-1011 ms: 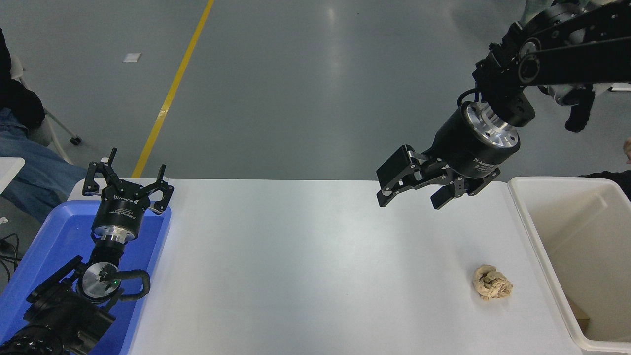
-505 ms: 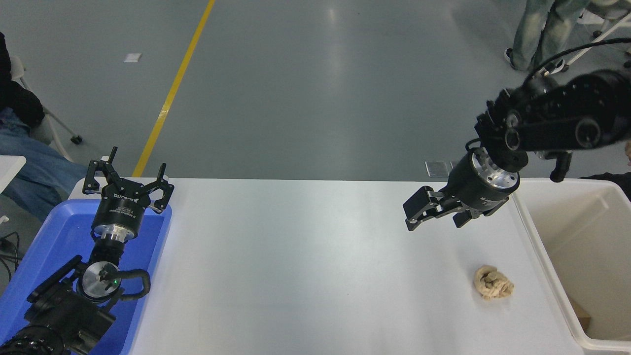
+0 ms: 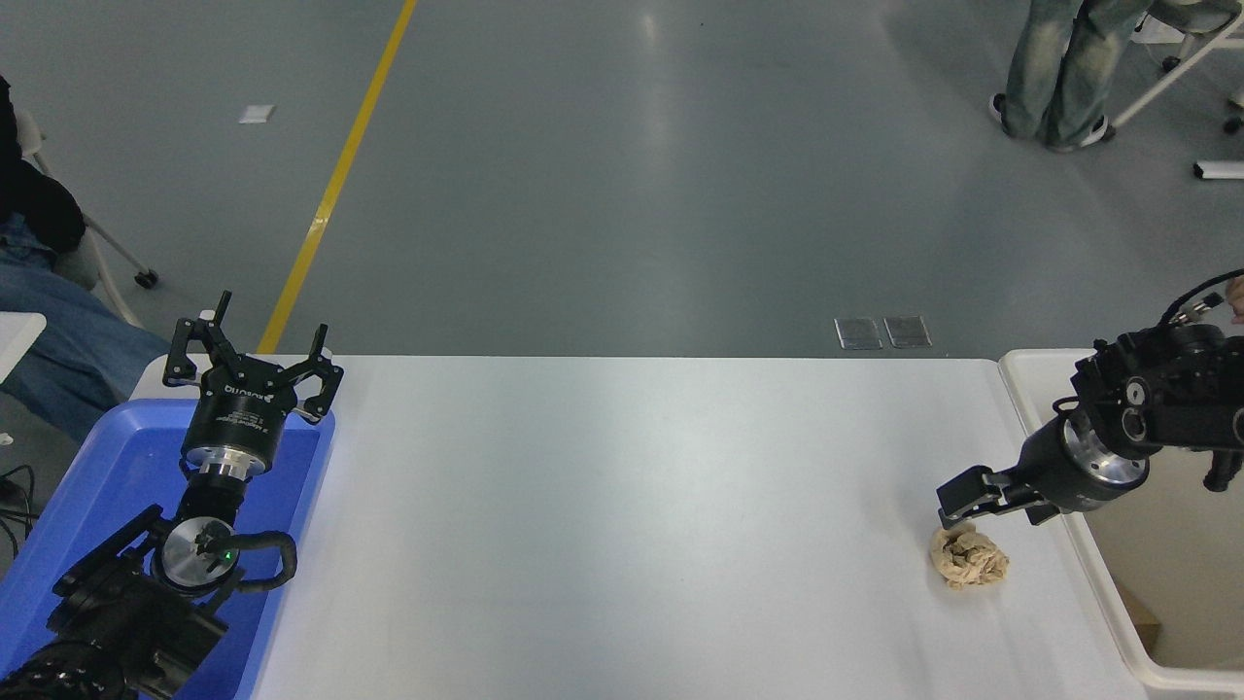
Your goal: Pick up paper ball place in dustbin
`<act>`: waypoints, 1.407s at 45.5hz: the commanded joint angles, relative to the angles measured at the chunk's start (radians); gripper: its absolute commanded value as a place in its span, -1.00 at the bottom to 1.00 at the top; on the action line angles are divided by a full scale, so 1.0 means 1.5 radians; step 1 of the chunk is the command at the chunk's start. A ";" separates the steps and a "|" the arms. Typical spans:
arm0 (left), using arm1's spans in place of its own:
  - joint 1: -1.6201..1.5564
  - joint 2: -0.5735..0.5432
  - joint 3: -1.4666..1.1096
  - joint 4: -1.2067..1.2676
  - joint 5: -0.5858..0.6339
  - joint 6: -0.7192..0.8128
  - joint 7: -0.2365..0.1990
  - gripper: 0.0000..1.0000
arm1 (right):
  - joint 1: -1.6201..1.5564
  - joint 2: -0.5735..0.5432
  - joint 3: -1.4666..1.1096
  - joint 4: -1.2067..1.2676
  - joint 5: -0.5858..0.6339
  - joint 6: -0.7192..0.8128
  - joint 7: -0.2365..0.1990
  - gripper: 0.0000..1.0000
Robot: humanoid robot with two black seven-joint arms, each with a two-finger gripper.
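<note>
At the near left the left gripper sits parked over a blue tray, its fingers spread wide. On the white table, toward its near right, lies the paper ball, and the right gripper hangs just at the ball's far edge; how far its fingers are parted cannot be told. The dustbin stands at the table's right end, just right of the ball.

I work in a lab-like hall: grey sealed floor, a yellow floor line, my white table.
</note>
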 commanded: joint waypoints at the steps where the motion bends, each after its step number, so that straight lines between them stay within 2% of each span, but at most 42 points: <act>1: 0.000 0.000 0.000 0.000 0.000 0.000 0.000 1.00 | -0.130 0.012 0.069 -0.086 -0.022 -0.042 0.000 1.00; 6: 0.000 0.000 0.000 0.000 0.000 0.000 0.000 1.00 | -0.170 0.025 0.096 -0.125 -0.023 -0.063 0.000 1.00; 11: 0.000 0.000 0.000 0.000 0.000 0.000 0.000 1.00 | -0.197 0.039 0.117 -0.142 -0.023 -0.071 -0.001 0.86; 14: 0.000 0.000 0.000 0.000 0.000 0.000 0.000 1.00 | -0.210 0.047 0.128 -0.149 -0.023 -0.076 0.000 0.53; 17: 0.000 0.000 0.000 0.000 0.000 0.000 0.000 1.00 | -0.226 0.057 0.139 -0.163 -0.023 -0.086 0.000 0.34; 21: 0.000 0.000 0.000 0.000 0.000 0.000 0.000 1.00 | -0.247 0.069 0.153 -0.181 -0.023 -0.103 0.000 -0.24; 26: 0.000 0.000 0.000 0.000 0.000 0.000 0.000 1.00 | -0.257 0.088 0.155 -0.190 -0.023 -0.111 -0.001 -0.67; 27: 0.000 0.000 0.000 0.000 0.000 0.000 0.000 1.00 | -0.257 0.089 0.155 -0.192 -0.023 -0.111 -0.002 -0.90; 28: 0.000 0.000 0.000 -0.001 0.000 0.000 0.000 1.00 | -0.257 0.089 0.155 -0.193 -0.023 -0.111 -0.003 -1.00; 37: 0.000 0.000 0.000 0.000 0.000 0.000 0.000 1.00 | -0.224 0.078 0.144 -0.185 -0.032 -0.105 0.003 -1.00; 43: 0.000 0.000 0.000 0.000 0.000 0.000 0.001 1.00 | -0.134 0.018 0.082 -0.120 -0.046 -0.104 0.005 -1.00; 54: 0.000 0.000 0.000 0.000 0.000 0.000 0.000 1.00 | 0.188 -0.110 -0.079 0.113 -0.044 -0.038 0.006 -1.00; 60: 0.000 0.000 0.000 -0.001 0.000 0.000 0.001 1.00 | 0.402 -0.121 -0.187 0.231 -0.028 0.027 0.014 -1.00; 64: 0.000 0.000 0.000 -0.001 0.000 -0.001 0.001 1.00 | 0.548 -0.105 -0.260 0.288 0.013 0.090 0.037 -1.00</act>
